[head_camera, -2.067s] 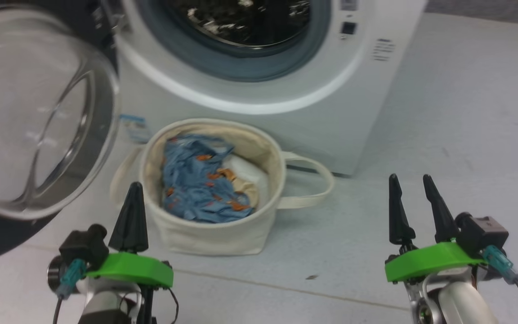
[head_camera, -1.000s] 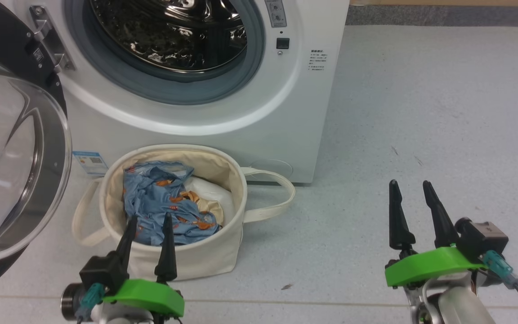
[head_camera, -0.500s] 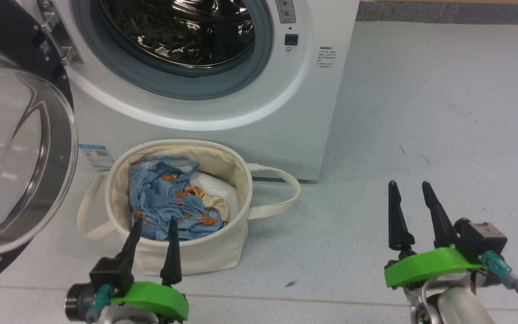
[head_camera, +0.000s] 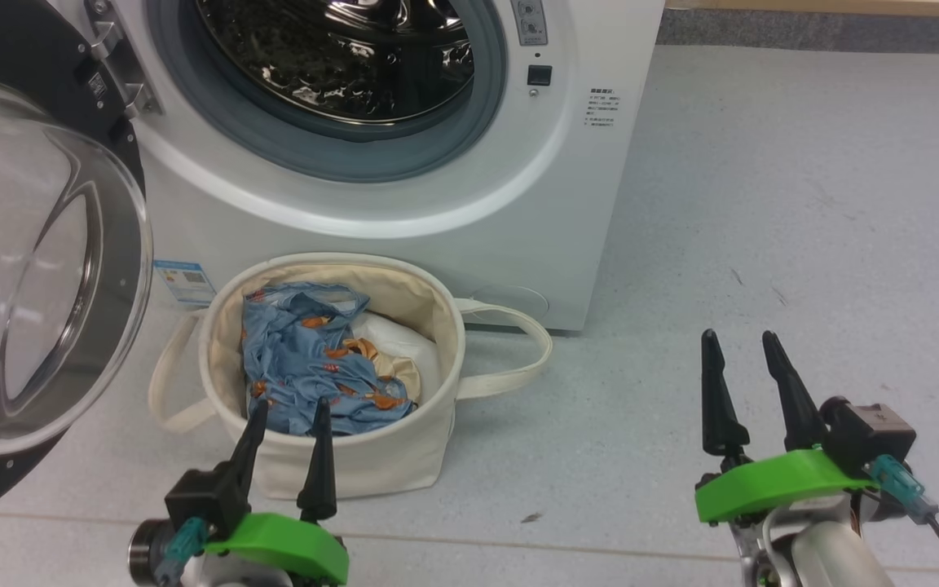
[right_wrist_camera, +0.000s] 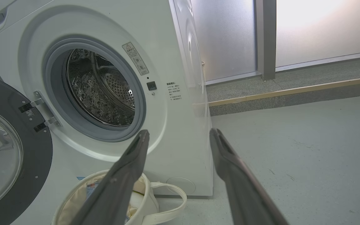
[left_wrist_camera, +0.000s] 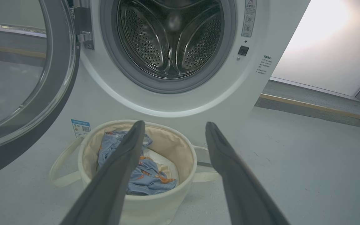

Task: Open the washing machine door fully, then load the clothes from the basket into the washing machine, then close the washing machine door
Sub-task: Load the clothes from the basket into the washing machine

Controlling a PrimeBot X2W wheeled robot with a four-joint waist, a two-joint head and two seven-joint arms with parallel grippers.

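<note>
The door [head_camera: 29, 269] stands swung out on its hinge to the left of the machine [head_camera: 404, 212]. That leaves the drum [head_camera: 339, 49] mouth bare with nothing blocking the way in, so the opening step looks done. The basket [head_camera: 372, 465] sits on the floor [head_camera: 763, 204] close against the machine's front, just below the drum, which keeps the lift from tub to drum short. The clothes [head_camera: 306, 375] lie inside it. The blue garment with orange prints is on top and to the left, a cream piece is tucked under it, and a white bundle [head_camera: 396, 350] is on the right. The drum looks empty, so loading is not yet begun.

The left claw [head_camera: 292, 403] hovers at the basket's near rim with its fingers spread, pinching nothing. Its tips point toward the blue garment, which reads as lined up for a first grab. The right claw [head_camera: 737, 336] hangs well apart over bare floor to the right, also spread and empty, likely held clear so it does not crowd the basket. The basket's loop handles splay out to either side, out of the way of a reach down.
</note>
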